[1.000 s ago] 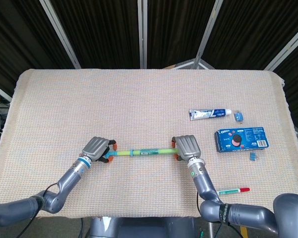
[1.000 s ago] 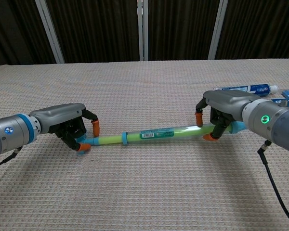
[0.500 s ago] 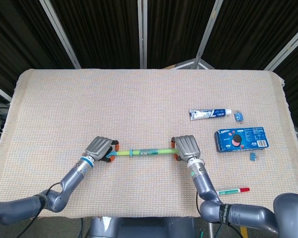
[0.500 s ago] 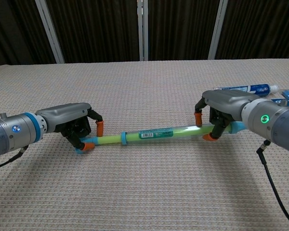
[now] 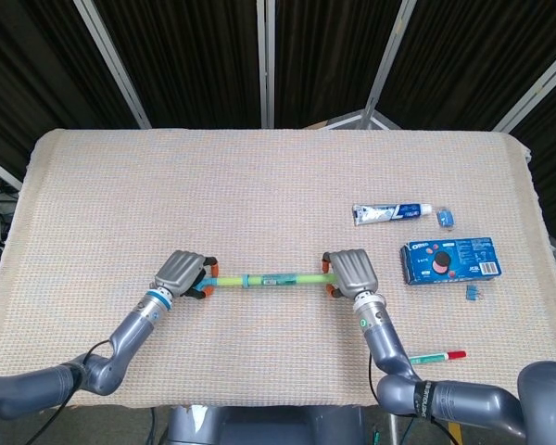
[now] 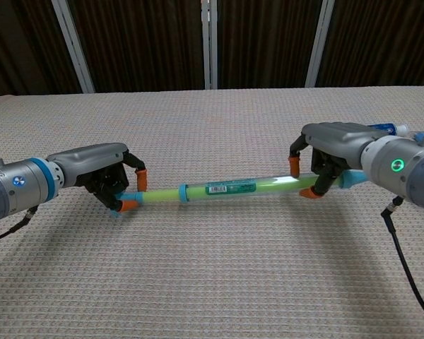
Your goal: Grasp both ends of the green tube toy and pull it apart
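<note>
Right hand (image 5: 351, 270) shifted right; toothpaste (image 5: 392, 213), cookie box (image 5: 450, 259) beyond it.

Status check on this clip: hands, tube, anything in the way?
Left robot hand grips one end, right robot hand the other. Green tube toy is level between them, lifted off the table. Nothing obstructing.
</note>
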Available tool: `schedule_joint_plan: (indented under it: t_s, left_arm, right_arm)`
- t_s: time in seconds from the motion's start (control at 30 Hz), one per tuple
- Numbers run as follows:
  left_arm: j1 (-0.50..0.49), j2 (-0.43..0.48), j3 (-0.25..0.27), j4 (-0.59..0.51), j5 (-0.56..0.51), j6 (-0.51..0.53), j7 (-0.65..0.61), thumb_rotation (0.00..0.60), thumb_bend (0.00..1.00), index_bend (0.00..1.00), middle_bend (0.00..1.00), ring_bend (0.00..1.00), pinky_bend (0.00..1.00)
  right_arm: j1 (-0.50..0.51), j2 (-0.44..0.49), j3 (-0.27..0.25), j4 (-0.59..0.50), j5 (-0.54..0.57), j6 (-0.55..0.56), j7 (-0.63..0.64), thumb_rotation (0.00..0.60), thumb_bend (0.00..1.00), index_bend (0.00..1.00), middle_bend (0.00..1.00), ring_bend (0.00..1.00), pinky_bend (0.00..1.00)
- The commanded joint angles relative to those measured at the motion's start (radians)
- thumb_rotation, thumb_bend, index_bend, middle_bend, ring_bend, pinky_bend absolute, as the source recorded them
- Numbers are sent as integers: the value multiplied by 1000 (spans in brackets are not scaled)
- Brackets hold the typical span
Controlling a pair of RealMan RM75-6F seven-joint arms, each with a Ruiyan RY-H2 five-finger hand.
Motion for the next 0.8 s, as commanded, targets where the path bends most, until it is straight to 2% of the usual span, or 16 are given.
schedule_joint_plan:
  t_s: [0.03, 0.47, 0.8]
  left_arm:
    - [2, 13, 0, -3, -7, 3, 5, 600, 476, 732, 890, 872, 984]
    - [37, 120, 12, -1, -18, 15, -27, 600, 477, 766, 890, 872, 984]
    - [63, 166, 30, 33, -3, 11, -77, 600, 478, 769, 890, 872, 984]
  right_arm:
    - [-4, 13, 3, -12, -8, 9, 5, 600, 386, 696, 1000, 1000, 1000]
    - [-43, 124, 10, -87, -38, 40, 48, 600, 387, 699, 1000, 1000, 1000]
    - [-68, 186, 18, -115, -54, 47, 95, 600, 387, 701, 1000, 1000, 1000]
